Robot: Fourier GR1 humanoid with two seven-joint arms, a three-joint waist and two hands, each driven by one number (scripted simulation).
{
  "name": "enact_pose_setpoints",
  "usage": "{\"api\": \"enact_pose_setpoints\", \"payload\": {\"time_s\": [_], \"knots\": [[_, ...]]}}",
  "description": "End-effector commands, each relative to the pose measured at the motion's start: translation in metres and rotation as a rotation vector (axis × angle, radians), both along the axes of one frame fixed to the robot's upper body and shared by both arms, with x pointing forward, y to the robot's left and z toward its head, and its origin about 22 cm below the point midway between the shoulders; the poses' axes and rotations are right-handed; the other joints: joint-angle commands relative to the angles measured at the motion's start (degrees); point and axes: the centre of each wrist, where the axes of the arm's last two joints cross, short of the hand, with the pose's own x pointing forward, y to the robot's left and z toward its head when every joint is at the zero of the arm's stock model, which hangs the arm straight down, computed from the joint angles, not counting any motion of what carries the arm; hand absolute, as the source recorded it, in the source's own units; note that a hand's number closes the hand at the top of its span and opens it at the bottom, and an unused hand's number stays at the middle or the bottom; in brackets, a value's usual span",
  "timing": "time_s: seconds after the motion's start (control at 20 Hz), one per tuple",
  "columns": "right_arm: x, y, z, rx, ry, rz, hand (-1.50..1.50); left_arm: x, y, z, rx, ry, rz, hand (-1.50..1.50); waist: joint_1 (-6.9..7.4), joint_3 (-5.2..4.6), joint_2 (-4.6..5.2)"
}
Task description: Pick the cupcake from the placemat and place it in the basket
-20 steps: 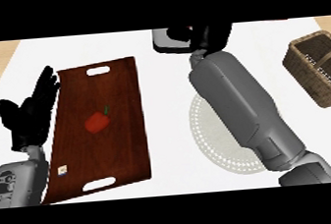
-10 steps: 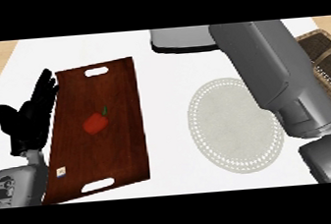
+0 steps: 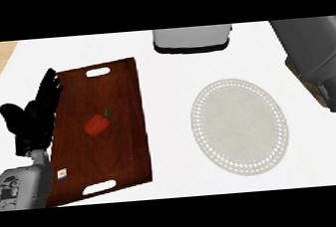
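Black and open, the left robot hand point(image 3: 33, 118) rested with fingers up at the counter's point(image 3: 168, 80) left edge, overlapping the wooden tray point(image 3: 121, 139). A small red pepper point(image 3: 97, 125) lay mid-tray. Right of it sat the round pale placemat point(image 3: 239, 126), bare. A grey appliance point(image 3: 192, 38) stood at the far edge. The right forearm point(image 3: 321, 58) crossed the right edge over what may be the basket; neither its robot hand nor the cupcake showed.

A red pepper point(image 3: 97, 124) lies on a dark wooden tray point(image 3: 122, 154) on the white desk point(image 3: 168, 75); a grey appliance point(image 3: 192, 37) stands at the far edge.
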Motion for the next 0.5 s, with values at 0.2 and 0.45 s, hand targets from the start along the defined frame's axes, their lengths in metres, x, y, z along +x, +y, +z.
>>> {"api": "enact_pose_setpoints", "payload": {"time_s": [0.2,0.45], "knots": [[0.007,-0.043,-0.007,-0.009,0.12,-0.071,1.5,0.012,0.008,0.001,-0.008,-0.004,-0.016,0.0,0.39,0.01,0.4],[0.006,-0.095,-0.011,-0.013,0.212,-0.126,1.5,0.003,0.012,0.001,-0.004,-0.002,-0.028,0.0,0.96,0.04,0.57]]}}
